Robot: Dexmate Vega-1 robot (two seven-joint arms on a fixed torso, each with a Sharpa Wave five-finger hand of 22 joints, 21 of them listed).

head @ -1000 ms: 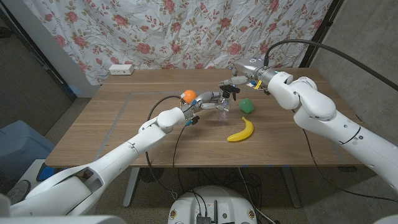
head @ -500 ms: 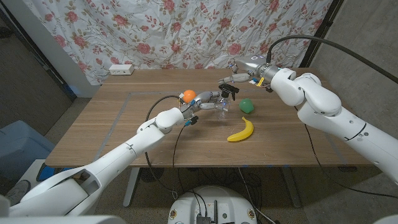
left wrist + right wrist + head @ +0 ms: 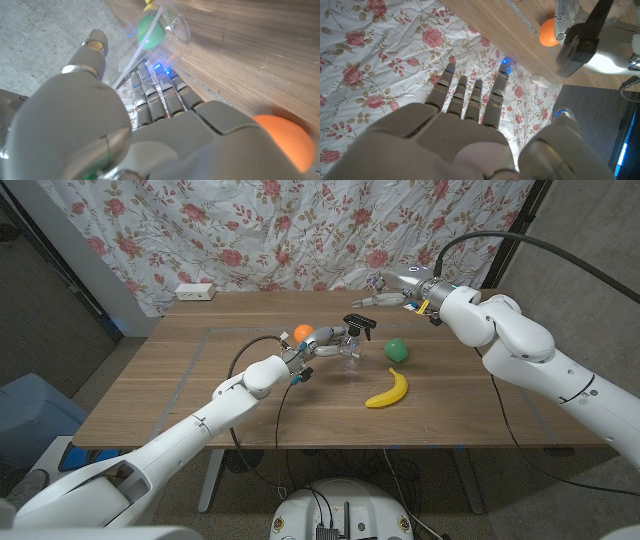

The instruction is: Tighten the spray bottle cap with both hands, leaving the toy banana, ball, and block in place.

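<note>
Right now the left hand (image 3: 318,345) grips the clear spray bottle (image 3: 352,350) around its body, fingers wrapped on the plastic, holding it upright over the middle of the wooden table (image 3: 150,390). The black spray cap (image 3: 360,325) sits just past those fingertips, at the bottle's top. The right hand (image 3: 385,292) hangs apart from it, beyond and above the cap, fingers straight and spread, holding nothing.

To do this step well, I judge the right hand needs to keep drawing away from the cap, while the left hand sets the bottle down.

An orange ball (image 3: 302,333) lies right beside the back of the left hand, so that wrist should not swing sideways. The green block (image 3: 397,349) sits just beyond the bottle on the side away from the left palm, and the toy banana (image 3: 388,389) lies near it, closer to the robot.

Behind the table hangs a floral curtain (image 3: 300,230), with a white power strip (image 3: 195,291) at the far edge.
</note>
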